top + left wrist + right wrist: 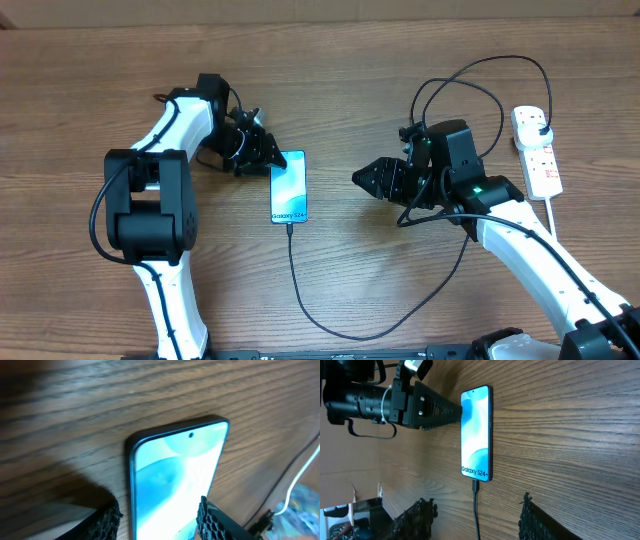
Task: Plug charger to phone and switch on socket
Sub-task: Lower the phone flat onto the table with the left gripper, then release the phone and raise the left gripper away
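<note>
Left arm is stretched low over the surface. Left end effector is parted, with the phone flat between its fingers and nothing clamped. Right end effector is open and empty, right of the phone. Charger is plugged into the phone's bottom edge.

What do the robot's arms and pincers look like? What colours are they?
Each arm has smooth white tubes joined by chunky black blocks: the left arm and the right arm. Thin black cables loop along them. A small green light glows on the right one. The left pincer and right pincer are black, with bumpy honeycomb fingers.
</note>
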{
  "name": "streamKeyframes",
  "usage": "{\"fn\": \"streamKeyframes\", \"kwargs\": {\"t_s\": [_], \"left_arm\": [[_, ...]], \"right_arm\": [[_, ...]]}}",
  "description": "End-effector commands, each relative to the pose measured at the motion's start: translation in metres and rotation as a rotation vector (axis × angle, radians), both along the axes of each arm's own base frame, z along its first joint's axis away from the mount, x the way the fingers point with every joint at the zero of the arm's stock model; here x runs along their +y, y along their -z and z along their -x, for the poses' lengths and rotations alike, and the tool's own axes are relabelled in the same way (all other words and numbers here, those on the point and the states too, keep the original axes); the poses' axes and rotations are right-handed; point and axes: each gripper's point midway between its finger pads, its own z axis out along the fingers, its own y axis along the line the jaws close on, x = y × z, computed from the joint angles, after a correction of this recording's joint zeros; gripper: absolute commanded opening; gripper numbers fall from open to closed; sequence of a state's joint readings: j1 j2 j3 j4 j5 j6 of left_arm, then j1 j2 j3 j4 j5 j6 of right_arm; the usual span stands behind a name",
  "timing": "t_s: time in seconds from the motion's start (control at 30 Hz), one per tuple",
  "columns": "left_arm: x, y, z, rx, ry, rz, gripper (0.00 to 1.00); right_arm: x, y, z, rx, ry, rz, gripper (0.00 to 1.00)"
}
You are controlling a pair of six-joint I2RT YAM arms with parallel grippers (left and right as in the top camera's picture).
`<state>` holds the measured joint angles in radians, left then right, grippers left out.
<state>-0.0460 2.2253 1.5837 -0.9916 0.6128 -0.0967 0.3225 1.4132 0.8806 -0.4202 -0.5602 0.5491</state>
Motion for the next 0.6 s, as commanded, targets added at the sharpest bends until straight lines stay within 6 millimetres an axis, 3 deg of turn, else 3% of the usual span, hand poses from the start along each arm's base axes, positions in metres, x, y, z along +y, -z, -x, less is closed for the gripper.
{"fn": "streamKeyframes", "kwargs": {"t_s": [0.0, 0.17, 0.3, 0.43, 0.57], "left_arm": [[0.043, 0.043, 0.013, 0.067, 0.002, -0.262, 0.56], [0.045, 0.037, 0.014, 0.078, 0.004, -0.277, 0.6], [0.045, 0.014, 0.0, 0.035, -0.012, -0.275, 0.61], [0.044, -0.034, -0.019, -0.062, -0.032, -0.27, 0.61], [0.042, -0.097, -0.034, -0.205, -0.049, -0.262, 0.61]], "right_arm": [[0.0, 0.0, -0.002, -0.01, 0.002, 0.016, 0.57], [-0.003, 0.004, -0.001, 0.0, 0.013, 0.035, 0.57], [-0.004, 0.004, -0.001, 0.002, 0.013, 0.036, 0.57], [-0.004, 0.004, -0.001, 0.001, 0.013, 0.036, 0.57], [-0.005, 0.005, -0.001, 0.003, 0.019, 0.045, 0.57]]}}
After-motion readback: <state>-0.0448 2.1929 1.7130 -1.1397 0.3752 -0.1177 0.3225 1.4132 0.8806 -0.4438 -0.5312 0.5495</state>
